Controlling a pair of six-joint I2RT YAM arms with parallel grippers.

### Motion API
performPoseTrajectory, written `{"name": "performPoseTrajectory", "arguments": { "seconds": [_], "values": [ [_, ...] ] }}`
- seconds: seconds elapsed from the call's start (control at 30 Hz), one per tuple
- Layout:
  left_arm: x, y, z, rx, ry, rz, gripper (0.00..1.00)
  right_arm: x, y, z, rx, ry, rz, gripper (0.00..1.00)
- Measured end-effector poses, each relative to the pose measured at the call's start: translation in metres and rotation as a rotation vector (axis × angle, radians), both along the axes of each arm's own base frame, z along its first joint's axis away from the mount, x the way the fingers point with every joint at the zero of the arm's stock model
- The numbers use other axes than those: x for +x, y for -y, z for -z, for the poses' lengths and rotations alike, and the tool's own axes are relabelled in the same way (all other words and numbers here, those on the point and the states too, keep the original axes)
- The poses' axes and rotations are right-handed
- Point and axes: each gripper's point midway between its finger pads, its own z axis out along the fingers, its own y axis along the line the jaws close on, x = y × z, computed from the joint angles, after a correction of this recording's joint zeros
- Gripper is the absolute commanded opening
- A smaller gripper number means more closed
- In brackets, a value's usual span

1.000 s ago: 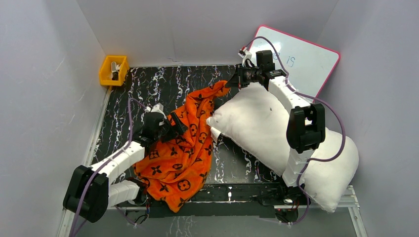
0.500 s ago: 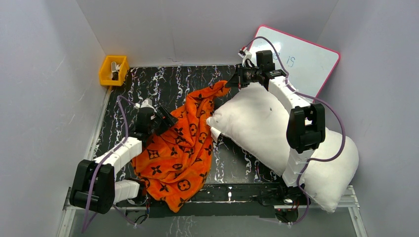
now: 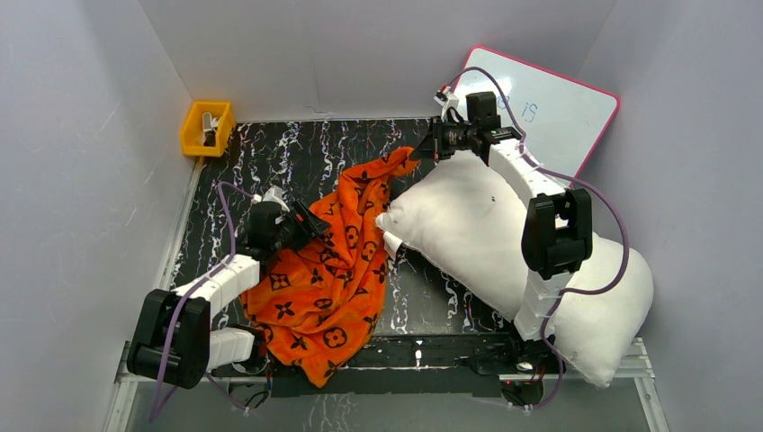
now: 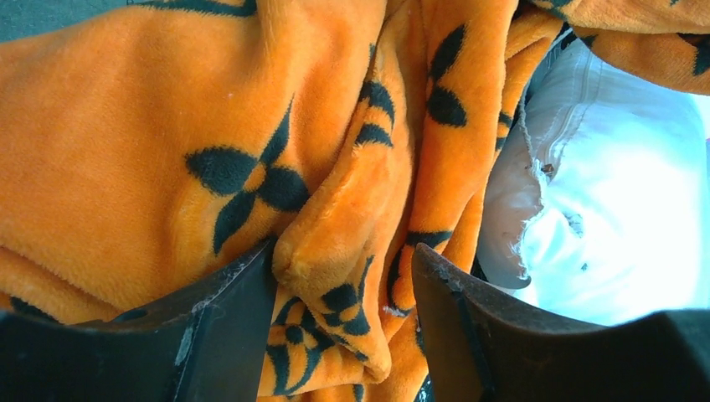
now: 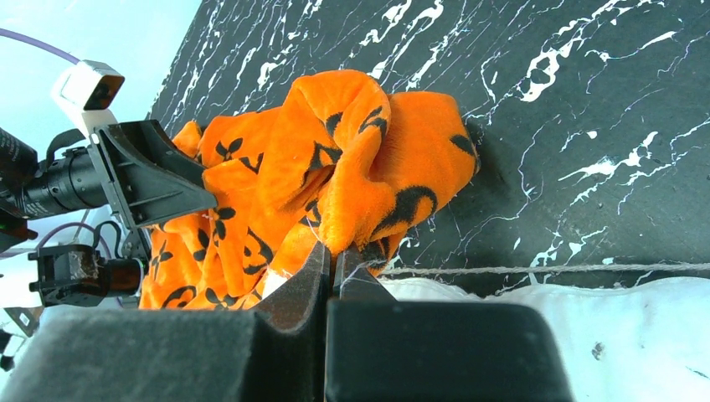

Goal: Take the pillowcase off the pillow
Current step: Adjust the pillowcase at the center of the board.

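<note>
Orange pillowcase [image 3: 324,270] lies crumpled on desk [image 3: 288,153] beside white pillow [image 3: 468,234], its far tip held up in right hand. Left hand [image 4: 339,272] spread astride raised fold, on side away from pillow. Right hand [image 5: 332,255] pressed together near pillow's far corner, pinching orange tip.

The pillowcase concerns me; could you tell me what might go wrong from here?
The left gripper straddles only a plump fold of the pillowcase; closing may catch just the ridge, which could slip out.
The right gripper is shut where the pillowcase's far corner meets the pillow; if fabric is caught there, a pull may drag the pillow.
</note>
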Motion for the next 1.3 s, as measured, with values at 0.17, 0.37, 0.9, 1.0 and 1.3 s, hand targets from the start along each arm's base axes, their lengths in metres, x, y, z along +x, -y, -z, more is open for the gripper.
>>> {"name": "performPoseTrajectory", "arguments": {
  "seconds": [0.17, 0.37, 0.9, 1.0, 1.3],
  "values": [
    [-0.001, 0.002, 0.0, -0.01, -0.001, 0.009, 0.56, 0.0, 0.0, 0.0, 0.003, -0.006, 0.003, 0.0],
    [0.002, 0.0, 0.002, 0.005, 0.001, 0.0, 0.46, 0.0, 0.0, 0.0, 0.004, -0.008, 0.004, 0.0],
    [0.124, -0.091, -0.1, 0.096, 0.211, -0.165, 0.0, 0.054, -0.012, -0.073, 0.047, 0.122, 0.052, 0.0],
    [0.171, -0.136, -0.209, 0.192, 0.427, -0.243, 0.0, 0.074, -0.016, -0.128, 0.125, 0.223, 0.108, 0.0],
    [0.126, -0.164, -0.443, 0.396, 0.883, -0.338, 0.0, 0.036, -0.004, -0.273, 0.353, 0.43, 0.195, 0.0]
  ]
}}
